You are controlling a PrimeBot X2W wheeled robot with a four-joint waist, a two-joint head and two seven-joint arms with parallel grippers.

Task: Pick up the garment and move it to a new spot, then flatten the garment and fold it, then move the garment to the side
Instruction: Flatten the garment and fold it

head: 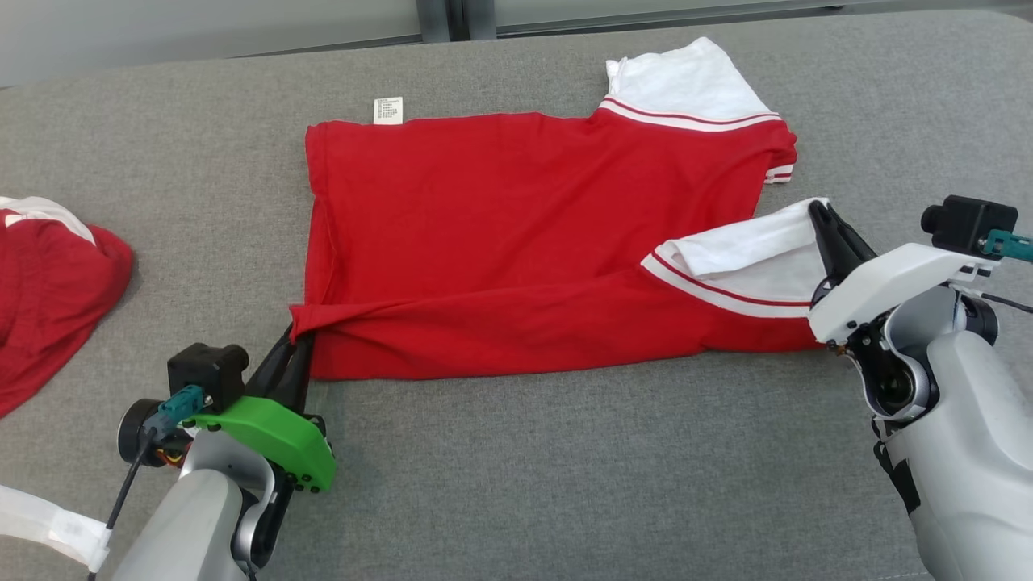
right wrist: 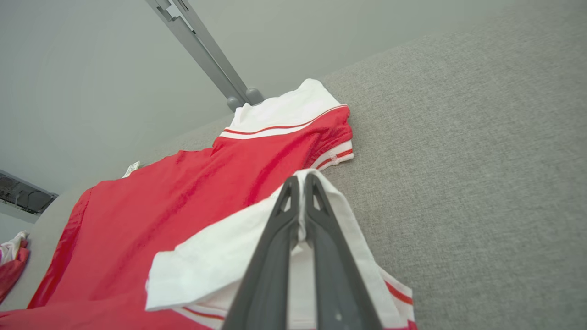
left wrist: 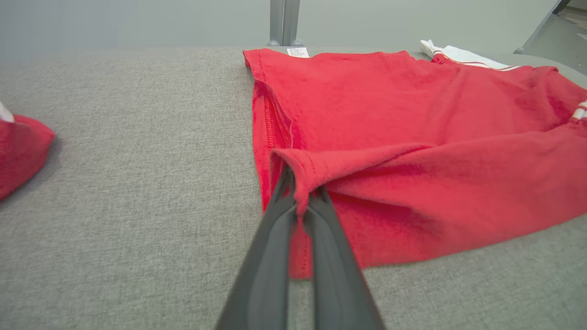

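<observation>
The garment (head: 516,234) is a red shirt with white, red-striped collar and sleeve trim, lying spread on the grey padded table (head: 565,484). Its near edge is lifted and folded over along the front. My left gripper (head: 297,335) is shut on the garment's near-left hem corner (left wrist: 298,183), pinched between the dark fingers. My right gripper (head: 821,211) is shut on the white sleeve (right wrist: 293,220) at the near right, held slightly off the surface. A white label (head: 388,110) sticks out at the far left corner.
A second red and white garment (head: 44,282) lies bunched at the table's left edge, also seen in the left wrist view (left wrist: 18,151). A grey post (head: 448,18) stands behind the table's far edge. Bare grey surface stretches in front of the shirt.
</observation>
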